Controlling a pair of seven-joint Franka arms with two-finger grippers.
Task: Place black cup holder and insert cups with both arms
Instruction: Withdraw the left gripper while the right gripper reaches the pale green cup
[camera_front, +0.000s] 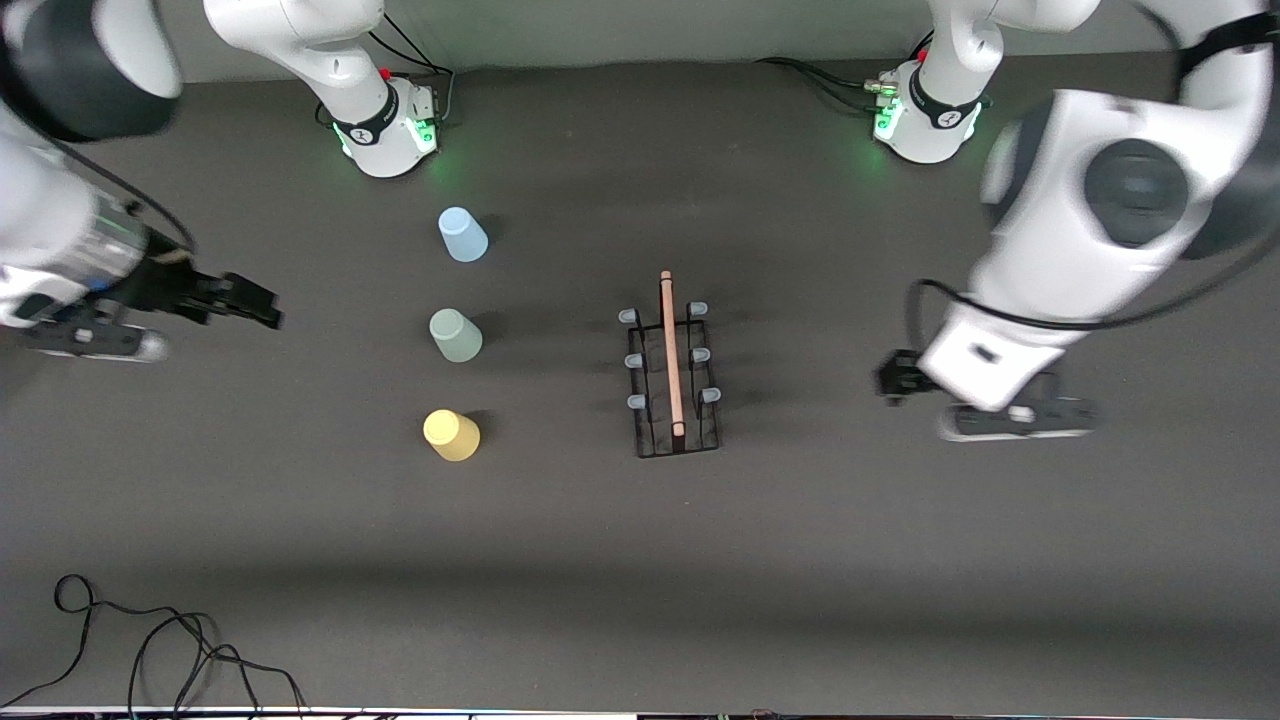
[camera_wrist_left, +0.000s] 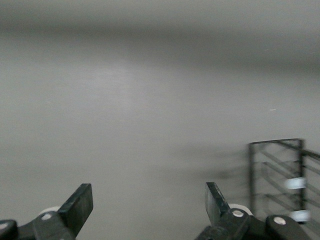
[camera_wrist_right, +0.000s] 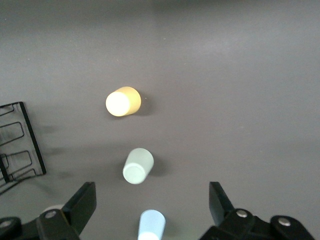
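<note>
The black cup holder (camera_front: 672, 372) is standing mid-desk (camera_front: 640, 560), the cups (camera_front: 455, 335) lining up beside it. The left hand (camera_front: 905, 378) and right hand (camera_front: 262, 308) are hovering wide open, empty.

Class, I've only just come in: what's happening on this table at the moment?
Nothing is being handled yet. The black cup holder stands mid-table with no cups on its pegs. The light blue cup, grey-green cup and yellow cup sit upside down in a row beside it, toward the right arm's end. The right gripper hovers near that end, and the left gripper near the other; both have jaws open and empty.
</note>
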